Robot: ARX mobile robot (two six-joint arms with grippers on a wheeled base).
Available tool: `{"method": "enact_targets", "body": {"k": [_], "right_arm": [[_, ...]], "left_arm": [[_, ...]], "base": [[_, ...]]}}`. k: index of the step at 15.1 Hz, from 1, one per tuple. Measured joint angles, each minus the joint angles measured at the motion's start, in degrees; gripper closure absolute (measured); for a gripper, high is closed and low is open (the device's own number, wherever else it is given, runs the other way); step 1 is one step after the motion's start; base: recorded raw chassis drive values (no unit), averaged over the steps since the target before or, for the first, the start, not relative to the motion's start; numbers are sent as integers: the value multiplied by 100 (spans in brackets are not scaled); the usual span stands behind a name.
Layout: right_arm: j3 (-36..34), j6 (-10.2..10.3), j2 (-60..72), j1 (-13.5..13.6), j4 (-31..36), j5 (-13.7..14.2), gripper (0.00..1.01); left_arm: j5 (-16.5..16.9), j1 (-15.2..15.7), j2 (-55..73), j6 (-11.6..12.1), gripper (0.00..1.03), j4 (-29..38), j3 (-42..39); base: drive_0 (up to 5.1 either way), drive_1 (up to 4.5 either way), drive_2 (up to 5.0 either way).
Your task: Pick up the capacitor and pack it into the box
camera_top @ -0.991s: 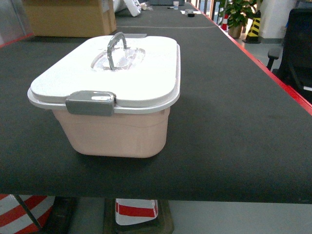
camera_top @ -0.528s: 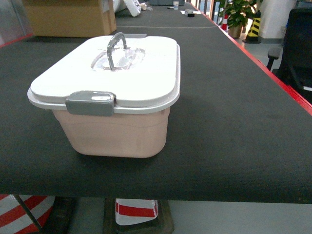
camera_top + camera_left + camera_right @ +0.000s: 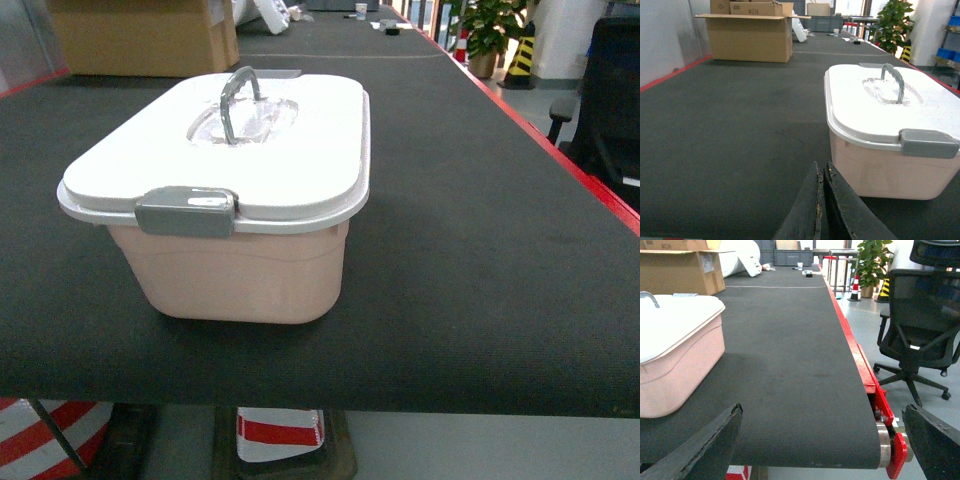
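across the whole lower half of the head view ran the dark conveyor belt (image 3: 480, 250), a long black mat with a red edge (image 3: 560, 140) down its right side. in the upper left of that view sat a brown cardboard carton (image 3: 140, 35) at the far end of the belt, and at the right edge a black office chair (image 3: 920, 325) stood on the floor beside the line. a potted plant (image 3: 490, 30) showed in the upper right corner.

left of centre in the head view stood the box (image 3: 235, 270), a pale pink tub resting on the belt near its front edge. its white lid (image 3: 290, 150) was on and sat flush, the grey latch (image 3: 185, 212) was down over the near rim, and the grey arched handle (image 3: 238, 100) stood upright above a clear patch in the middle of the lid.

at the bottom centre of the left wrist view the left gripper (image 3: 822, 200) had its two dark fingers pressed together, holding nothing, with the box just to its right. in the right wrist view the right gripper (image 3: 822, 440) had its fingers spread wide to the lower corners, with the box at the left edge. i could see no capacitor in any view.
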Motion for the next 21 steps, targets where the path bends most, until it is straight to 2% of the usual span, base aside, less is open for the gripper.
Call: {"method": "enact_targets", "body": {"k": [5, 12, 13, 14, 16, 17, 21], "right_arm": [[0, 0, 0, 0, 0, 0, 3], [0, 0, 0, 0, -2, 0, 3], [0, 0, 0, 0, -2, 0, 3], [0, 0, 0, 0, -2, 2, 3], [0, 2, 0, 0, 4, 0, 3], [0, 0, 0, 0, 0, 0, 3], [0, 0, 0, 0, -2, 0, 3]], "left_arm": [[-2, 0, -815, 0, 101, -828, 0], [-2, 0, -1235, 0, 101, -1261, 0], [-4, 0, -1425, 0, 101, -1521, 7], [13, 0, -1891, 0, 101, -2229, 4], [-4, 0, -2208, 2, 101, -2350, 0], [-7, 0, -2210, 2, 95, -2323, 4], [-4, 0, -2210, 2, 42, -2319, 4]], "base": [[0, 0, 0], [0, 0, 0], [0, 0, 0], [0, 0, 0], [0, 0, 0], [0, 0, 0], [0, 0, 0]]}}
